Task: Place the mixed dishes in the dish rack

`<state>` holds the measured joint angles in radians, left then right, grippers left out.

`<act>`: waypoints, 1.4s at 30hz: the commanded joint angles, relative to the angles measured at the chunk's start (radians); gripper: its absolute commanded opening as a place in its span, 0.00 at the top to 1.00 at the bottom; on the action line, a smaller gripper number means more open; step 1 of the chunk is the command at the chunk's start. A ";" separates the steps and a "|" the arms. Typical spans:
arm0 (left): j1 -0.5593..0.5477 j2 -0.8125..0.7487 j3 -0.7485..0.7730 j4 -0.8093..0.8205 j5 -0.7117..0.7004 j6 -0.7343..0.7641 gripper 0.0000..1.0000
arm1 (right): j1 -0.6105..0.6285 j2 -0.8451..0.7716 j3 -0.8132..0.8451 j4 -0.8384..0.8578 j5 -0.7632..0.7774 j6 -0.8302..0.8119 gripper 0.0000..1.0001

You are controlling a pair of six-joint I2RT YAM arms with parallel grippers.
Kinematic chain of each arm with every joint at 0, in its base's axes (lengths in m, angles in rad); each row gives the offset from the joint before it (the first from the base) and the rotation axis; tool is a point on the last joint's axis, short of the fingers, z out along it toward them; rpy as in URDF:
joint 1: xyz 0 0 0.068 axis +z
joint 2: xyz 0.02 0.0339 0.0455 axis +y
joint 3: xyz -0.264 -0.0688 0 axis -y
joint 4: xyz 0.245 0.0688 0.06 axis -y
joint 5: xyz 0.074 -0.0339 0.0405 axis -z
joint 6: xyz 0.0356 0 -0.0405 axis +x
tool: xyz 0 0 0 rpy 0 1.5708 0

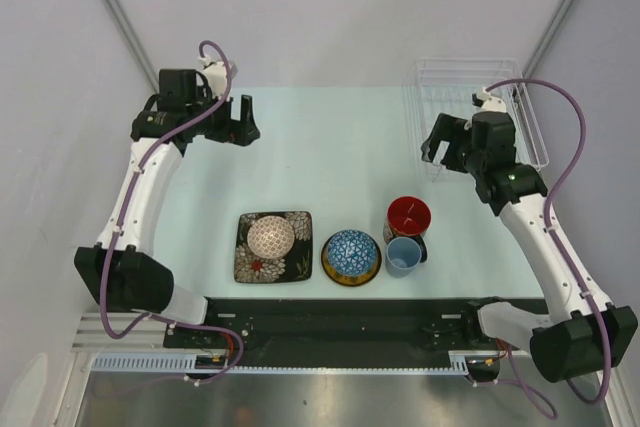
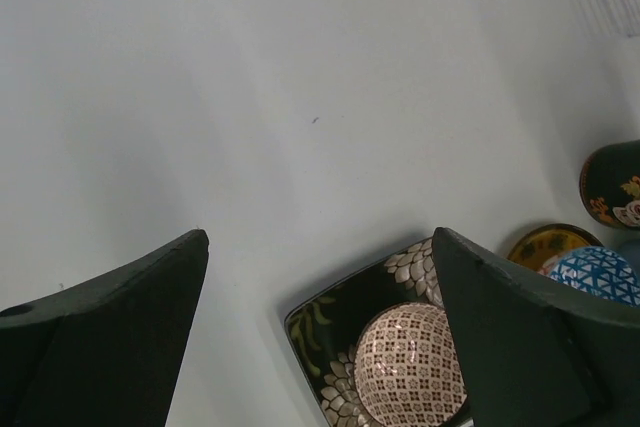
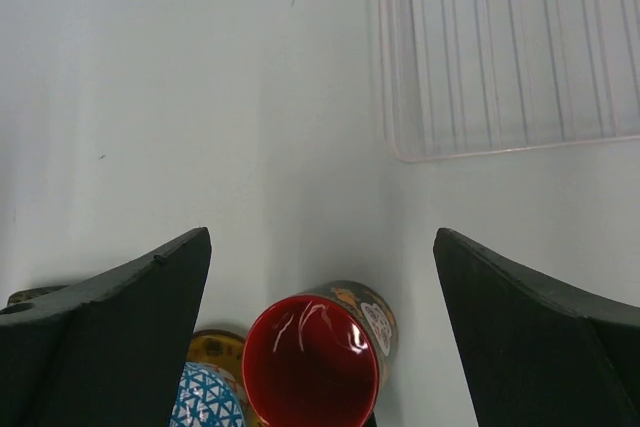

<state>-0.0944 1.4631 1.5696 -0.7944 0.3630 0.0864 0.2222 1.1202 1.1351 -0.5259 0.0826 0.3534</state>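
Observation:
The black square floral plate point(image 1: 252, 260) lies at the front of the table with the small pinkish-white patterned bowl point(image 1: 271, 237) on it; both show in the left wrist view, plate point(image 2: 325, 332) and bowl point(image 2: 410, 367). The blue mosaic bowl point(image 1: 351, 251) sits on the round yellow dark-rimmed plate point(image 1: 329, 269). The red-inside cup point(image 1: 408, 215) and the light blue cup point(image 1: 403, 255) stand to their right. The clear dish rack point(image 1: 478, 112) is at the back right and holds nothing. My left gripper point(image 1: 232, 123) is open, far back left. My right gripper point(image 1: 441, 154) is open, above the table beside the rack.
The right wrist view shows the rack's ribbed floor point(image 3: 500, 57), the red-inside cup point(image 3: 312, 362), the blue mosaic bowl point(image 3: 205, 399) and the yellow plate's rim point(image 3: 215, 345). White walls close the back and sides. The arm bases stand at the near edge.

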 commanded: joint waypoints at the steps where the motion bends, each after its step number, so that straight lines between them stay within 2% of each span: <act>1: -0.008 -0.032 -0.008 0.057 -0.053 -0.007 0.01 | -0.007 0.030 0.064 0.062 0.023 -0.060 0.00; 5: -0.008 -0.035 -0.003 0.061 -0.012 -0.008 0.00 | -0.014 0.154 0.139 0.115 0.116 -0.138 0.00; 11: -0.008 -0.076 -0.023 0.092 -0.013 0.001 0.00 | -0.018 0.446 0.261 0.202 0.233 -0.232 0.00; 14: -0.008 -0.093 -0.033 0.096 -0.018 0.010 0.00 | -0.020 0.579 0.368 0.199 0.241 -0.244 0.09; 18: -0.008 -0.102 -0.033 0.087 -0.038 0.019 0.00 | -0.017 0.703 0.448 0.193 0.255 -0.257 0.12; 21: -0.007 -0.115 -0.045 0.092 -0.042 0.023 0.00 | -0.023 0.731 0.421 0.198 0.260 -0.254 0.13; 24: -0.007 -0.122 -0.051 0.104 -0.036 0.016 0.00 | -0.026 0.739 0.384 0.217 0.224 -0.243 0.24; 29: -0.007 -0.147 -0.059 0.142 0.005 -0.007 0.00 | -0.009 0.779 0.374 0.214 0.212 -0.234 0.30; 31: -0.007 -0.141 -0.045 0.136 0.008 -0.011 0.00 | 0.008 0.791 0.374 0.213 0.230 -0.246 0.37; 37: -0.007 -0.141 -0.022 0.130 0.013 -0.010 0.00 | 0.032 0.805 0.345 0.208 0.250 -0.251 0.39; 42: -0.007 -0.142 -0.014 0.139 0.034 -0.019 0.01 | 0.062 0.817 0.331 0.176 0.249 -0.238 0.58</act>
<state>-0.0963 1.3556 1.5093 -0.6956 0.3588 0.0864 0.2611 1.9247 1.4742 -0.3431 0.3088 0.1104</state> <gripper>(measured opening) 0.996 0.499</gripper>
